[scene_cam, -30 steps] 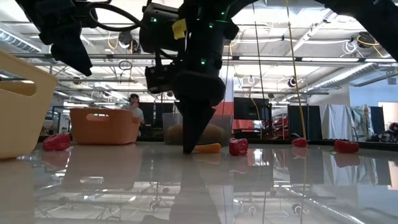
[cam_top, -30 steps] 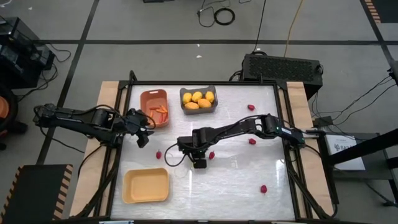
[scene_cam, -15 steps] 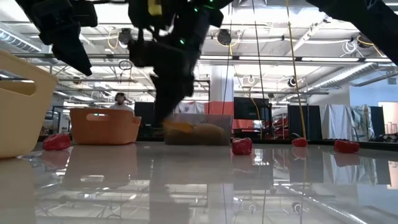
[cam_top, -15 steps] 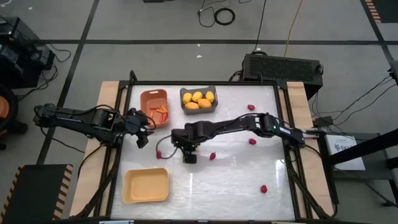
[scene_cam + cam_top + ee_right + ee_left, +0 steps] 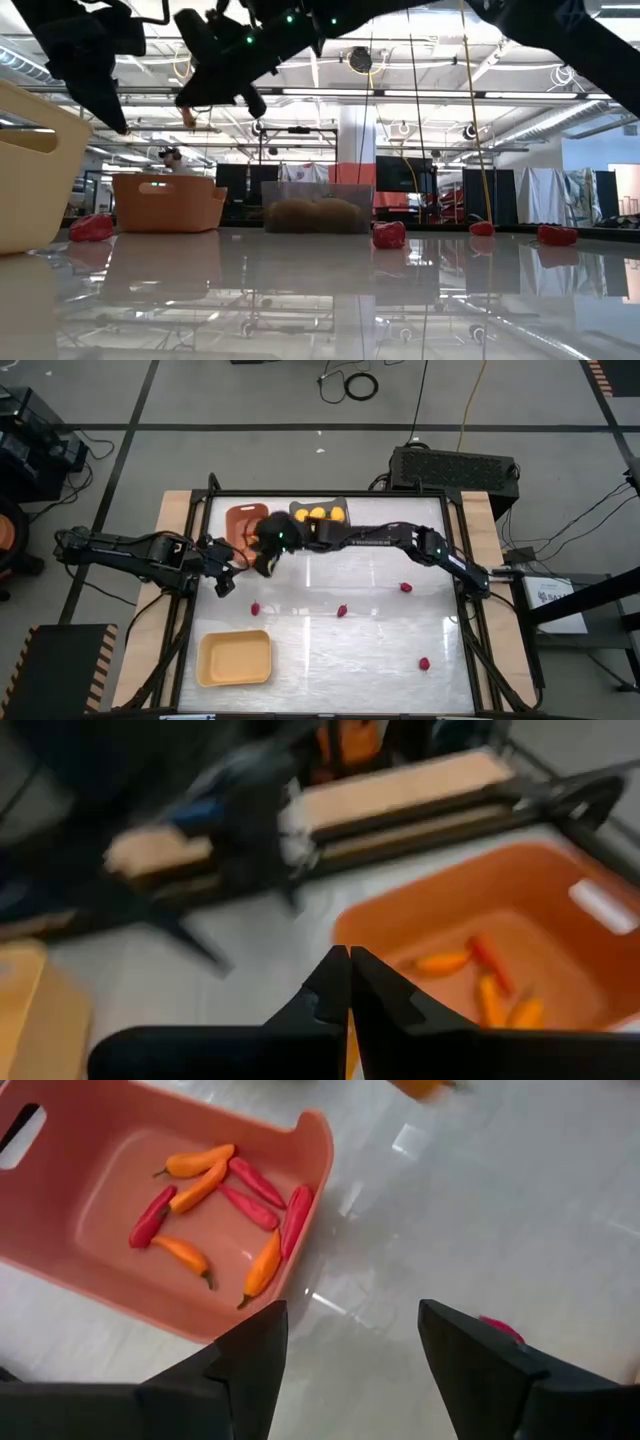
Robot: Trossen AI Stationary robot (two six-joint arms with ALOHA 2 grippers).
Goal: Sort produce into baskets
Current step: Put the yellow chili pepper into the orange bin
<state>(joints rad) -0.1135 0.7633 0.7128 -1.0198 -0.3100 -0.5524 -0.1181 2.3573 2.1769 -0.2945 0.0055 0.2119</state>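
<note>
My right gripper (image 5: pixel 260 563) is shut on a small orange carrot-like piece (image 5: pixel 420 1087), high above the table by the near right corner of the orange-brown basket (image 5: pixel 240 520). That basket holds several orange and red sticks (image 5: pixel 215 1200). My left gripper (image 5: pixel 350 1350) is open and empty, just left of the right one and near the same basket. The dark grey basket (image 5: pixel 325 512) holds yellow fruits, half hidden by my right arm. The pale yellow basket (image 5: pixel 235 658) stands at the near left. Small red pieces (image 5: pixel 342 611) lie on the table. My right gripper pinches the orange piece (image 5: pixel 188 117) between its two fingertips. The fingers slant down toward the table's left. The piece is lifted clear of the table, and the fingers hide most of it in the right wrist view.
Red pieces lie at the left centre (image 5: pixel 255 608), the right (image 5: pixel 406 587) and the near right (image 5: pixel 424 662). One red piece (image 5: pixel 500 1328) lies close by my left gripper. My right arm (image 5: pixel 380 540) stretches across the table's far half.
My right gripper has closed on the orange piece at the table's middle, lifted it clear, and swung up and toward the far left, to the orange-brown basket. It has tipped from pointing straight down to slanting.
</note>
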